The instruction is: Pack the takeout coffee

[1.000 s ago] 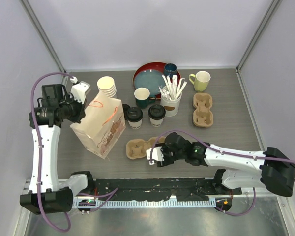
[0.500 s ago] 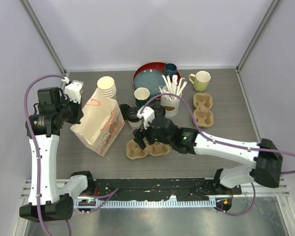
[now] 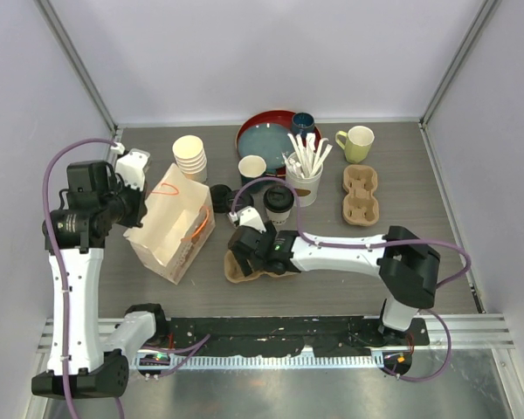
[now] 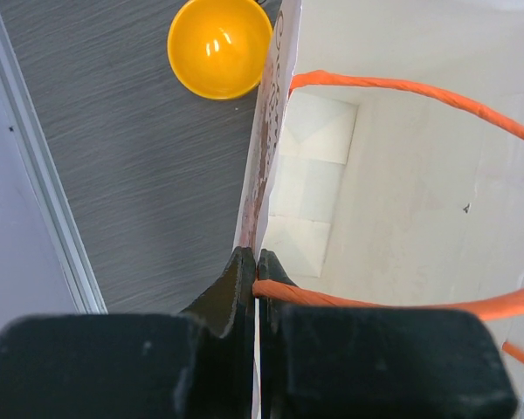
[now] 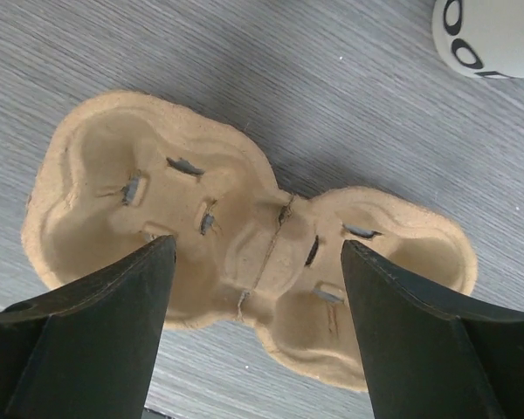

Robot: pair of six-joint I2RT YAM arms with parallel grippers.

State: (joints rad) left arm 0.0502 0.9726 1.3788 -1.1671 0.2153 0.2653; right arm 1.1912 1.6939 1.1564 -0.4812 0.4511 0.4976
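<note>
One lidded paper cup [image 3: 279, 202] stands at 12 o'clock from the two-cup pulp carrier [image 5: 236, 209]. The other cup [image 3: 220, 193], only its black lid clear, sits at 11 o'clock beside the paper bag [image 3: 170, 227]. Over the last second the right gripper [image 5: 258, 253] has swung in above the carrier, fingers apart and empty. The left gripper [image 4: 255, 262] stays clamped on the bag's rim, whose mouth now gapes wider. The carrier probably gets grasped first.
</note>
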